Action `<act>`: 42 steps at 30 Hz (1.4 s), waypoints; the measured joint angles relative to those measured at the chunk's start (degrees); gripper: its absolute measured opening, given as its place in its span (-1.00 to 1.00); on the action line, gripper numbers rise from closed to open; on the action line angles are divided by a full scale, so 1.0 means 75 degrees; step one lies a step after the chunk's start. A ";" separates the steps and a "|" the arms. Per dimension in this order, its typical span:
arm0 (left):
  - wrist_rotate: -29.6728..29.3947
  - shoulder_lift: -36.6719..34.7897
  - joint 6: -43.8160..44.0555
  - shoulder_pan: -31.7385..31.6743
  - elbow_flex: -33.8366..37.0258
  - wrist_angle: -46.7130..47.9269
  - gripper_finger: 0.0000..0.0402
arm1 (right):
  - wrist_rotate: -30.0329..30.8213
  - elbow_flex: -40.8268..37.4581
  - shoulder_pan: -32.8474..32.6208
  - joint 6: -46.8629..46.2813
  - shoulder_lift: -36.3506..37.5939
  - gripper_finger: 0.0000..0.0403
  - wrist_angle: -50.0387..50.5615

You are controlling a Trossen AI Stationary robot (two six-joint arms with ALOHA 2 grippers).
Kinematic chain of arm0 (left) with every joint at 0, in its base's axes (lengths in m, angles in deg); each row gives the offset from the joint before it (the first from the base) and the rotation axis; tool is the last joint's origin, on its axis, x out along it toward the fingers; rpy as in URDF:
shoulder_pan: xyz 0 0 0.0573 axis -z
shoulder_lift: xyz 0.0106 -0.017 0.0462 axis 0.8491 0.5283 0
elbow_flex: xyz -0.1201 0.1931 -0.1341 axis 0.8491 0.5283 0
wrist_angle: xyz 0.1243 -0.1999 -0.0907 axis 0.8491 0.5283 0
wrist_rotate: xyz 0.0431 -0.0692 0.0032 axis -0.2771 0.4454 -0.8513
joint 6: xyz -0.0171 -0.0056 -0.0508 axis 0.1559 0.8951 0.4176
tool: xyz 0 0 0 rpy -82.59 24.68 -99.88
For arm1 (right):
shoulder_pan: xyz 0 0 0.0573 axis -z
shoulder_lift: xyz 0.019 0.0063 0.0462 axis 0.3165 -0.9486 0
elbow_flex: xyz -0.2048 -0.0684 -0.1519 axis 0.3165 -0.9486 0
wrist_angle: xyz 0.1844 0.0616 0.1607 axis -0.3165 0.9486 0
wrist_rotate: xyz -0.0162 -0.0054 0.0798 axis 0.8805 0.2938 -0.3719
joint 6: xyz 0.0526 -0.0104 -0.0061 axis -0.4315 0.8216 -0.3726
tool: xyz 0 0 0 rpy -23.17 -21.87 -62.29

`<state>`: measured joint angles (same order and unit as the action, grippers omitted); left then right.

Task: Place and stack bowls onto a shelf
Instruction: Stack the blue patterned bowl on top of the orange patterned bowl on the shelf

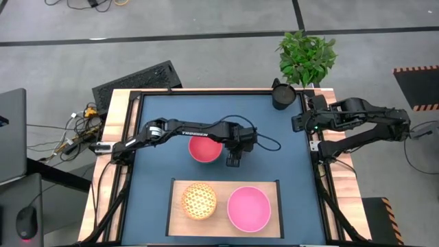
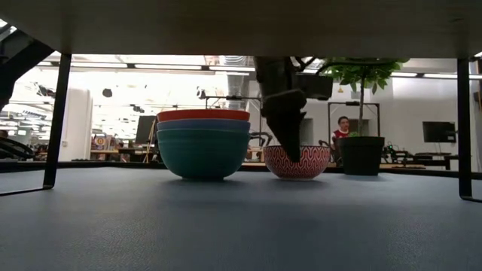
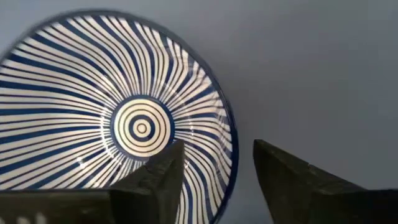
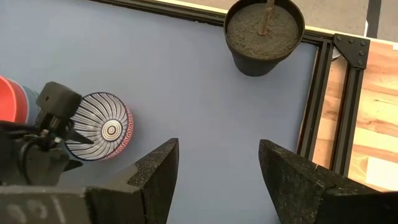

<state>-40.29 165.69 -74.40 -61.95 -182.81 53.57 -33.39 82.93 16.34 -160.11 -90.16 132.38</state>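
Dark blue tabletop (image 1: 158, 137) carries shelf (image 1: 177, 219) holding orange-lattice bowl (image 1: 199, 200) and pink bowl (image 1: 248, 208). Bowl stack (image 2: 203, 143) near centre. Striped bowl (image 3: 93, 93) just beside stack. Left gripper (image 3: 217, 171) part open astride striped bowl rim, nothing held yet. Right gripper (image 4: 217, 168) part open, empty, parked near plant pot (image 4: 264, 34).

Risk: thin rim grip may slip or tip bowl; stack close alongside could be knocked.

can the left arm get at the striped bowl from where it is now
Probably yes. The left end effector hangs right over the striped bowl, its fingers straddling the rim, not yet gripping it. The stacked bowls stand clear beside it.
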 joint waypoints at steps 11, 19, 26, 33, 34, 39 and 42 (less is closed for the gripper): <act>-0.0044 -0.0003 -0.0112 0.0003 0.0048 -0.0156 -0.95 | -0.0006 0.0000 0.0000 0.0064 0.0000 0.24 0.0000; -0.0055 -0.0003 0.0096 -0.0003 -0.0056 -0.0082 -0.98 | -0.0009 0.0000 0.0000 0.0081 0.0000 0.24 0.0000; 0.0104 -0.0003 0.0477 -0.0003 -0.0701 0.0008 -0.99 | -0.0009 0.0000 0.0000 0.0097 0.0000 0.24 0.0000; 0.0104 -0.0003 0.0691 -0.0003 -0.1677 0.0391 -0.99 | -0.0009 0.0000 0.0000 0.0097 0.0000 0.24 0.0000; 0.0104 -0.0003 0.0732 -0.0003 -0.1851 0.0581 -0.99 | -0.0009 0.0000 0.0000 0.0095 0.0000 0.24 -0.0001; 0.0080 -0.0170 0.0928 0.0012 -0.2268 0.0852 -1.00 | -0.0008 0.0000 0.0000 0.0097 0.0000 0.24 0.0000; 0.0028 -0.0338 0.1171 0.0034 -0.2323 0.1010 -1.00 | -0.0006 0.0000 0.0000 0.0227 -0.0002 0.24 -0.0001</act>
<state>-40.08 163.16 -65.62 -61.69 -200.23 61.14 -33.43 82.93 16.34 -158.41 -90.18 132.37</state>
